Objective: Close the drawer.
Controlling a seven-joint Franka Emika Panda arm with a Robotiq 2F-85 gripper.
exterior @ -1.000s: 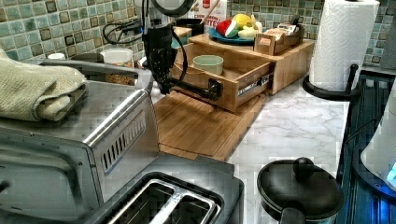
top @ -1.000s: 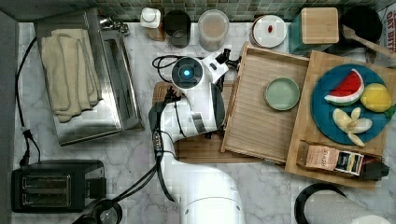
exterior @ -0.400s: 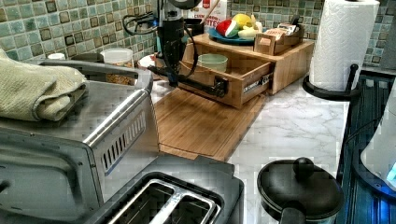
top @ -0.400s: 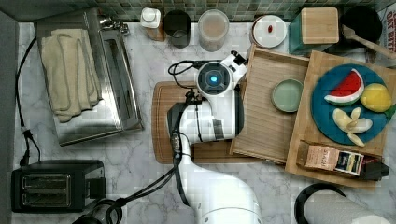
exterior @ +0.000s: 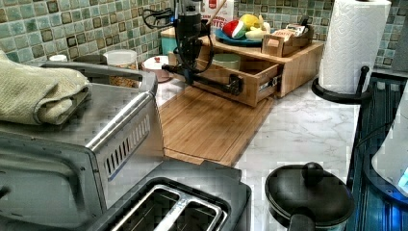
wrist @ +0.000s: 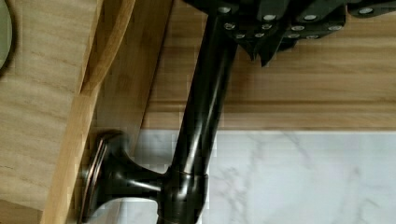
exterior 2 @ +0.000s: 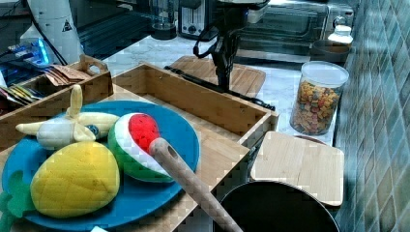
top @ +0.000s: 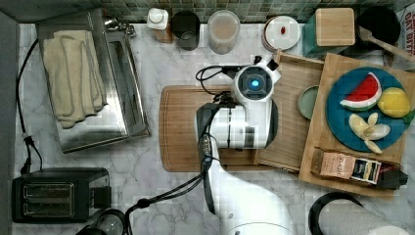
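The drawer [top: 288,132] is a shallow light-wood tray standing partly out from under the wooden slab top [top: 337,63] that bears the blue fruit plate [top: 342,122]. A green bowl [top: 306,102] sits in it, half covered by the slab. A dark bar handle [wrist: 201,116] runs along the drawer's front wall [exterior: 250,91]. My gripper [wrist: 266,56] hangs straight down at the outer side of this bar, fingers shut and against it, holding nothing. The left view has the gripper [exterior: 188,72] near the bar's middle. The right view has it [exterior 2: 224,84] just beyond the drawer's front wall [exterior 2: 193,99].
A grooved wooden cutting board [top: 181,127] lies on the marble in front of the drawer, under my arm. A toaster oven [top: 93,83] with a towel and a black toaster [top: 54,193] stand at the top view's left. Jars [top: 223,30] line the tiled wall.
My arm has moved toward the top view's right with the gripper at the handle. The drawer has slid further under the slab, and the green bowl is now half covered.
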